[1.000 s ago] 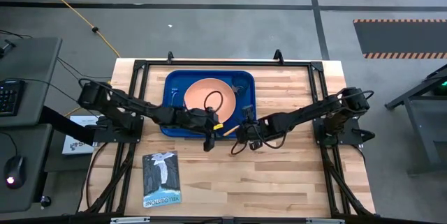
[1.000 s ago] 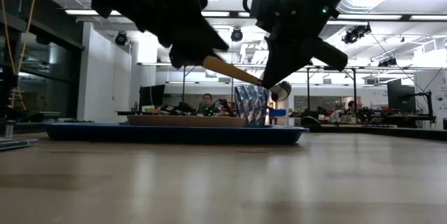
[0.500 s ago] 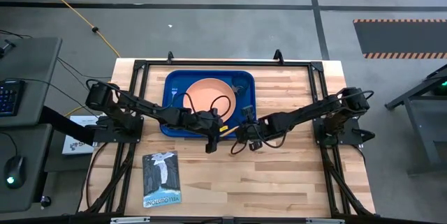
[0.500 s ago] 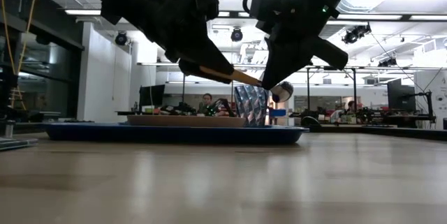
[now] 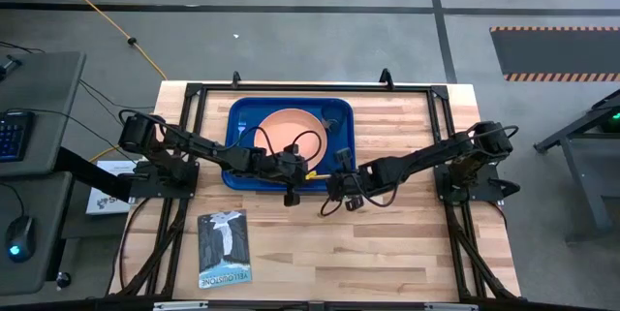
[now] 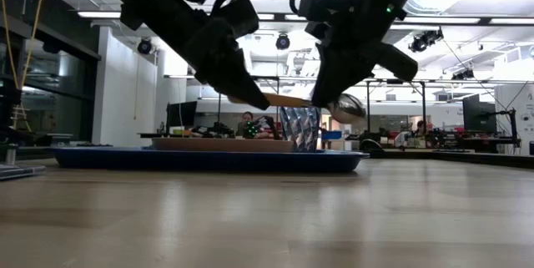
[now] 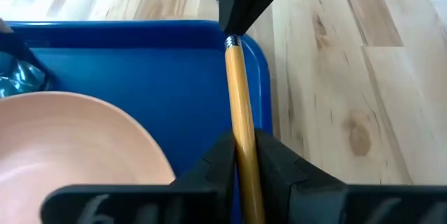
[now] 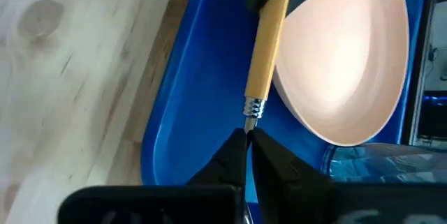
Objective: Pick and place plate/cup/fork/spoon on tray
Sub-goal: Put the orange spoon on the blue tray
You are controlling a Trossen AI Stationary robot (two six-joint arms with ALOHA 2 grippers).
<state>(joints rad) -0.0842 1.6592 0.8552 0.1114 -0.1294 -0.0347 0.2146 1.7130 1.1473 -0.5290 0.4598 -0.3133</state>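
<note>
we note one booklet with a waterfall cover lying near the counter edge on the left arm's side, well apart from the tray. a black cable loop from the left arm hangs over the plate in the high view and hides part of it. people sit at desks in the room behind, seen in the low view.

count: one tray, one plate, one cup, one spoon, one fork, two arms. the fork we make out at the plate's left edge in the high view.

the spoon has a yellow-orange handle and a silver bowl. it hangs level in the air above the tray's near corner, held at both ends. the left gripper has its fingers closed on the handle; the right gripper pinches the metal neck just past the handle's ribbed collar, fingers closed on it.

the plate is peach-orange, round and shallow, lying in the royal-blue tray. the cup is dark, see-through and faceted, standing upright in the tray beside the plate.
</note>
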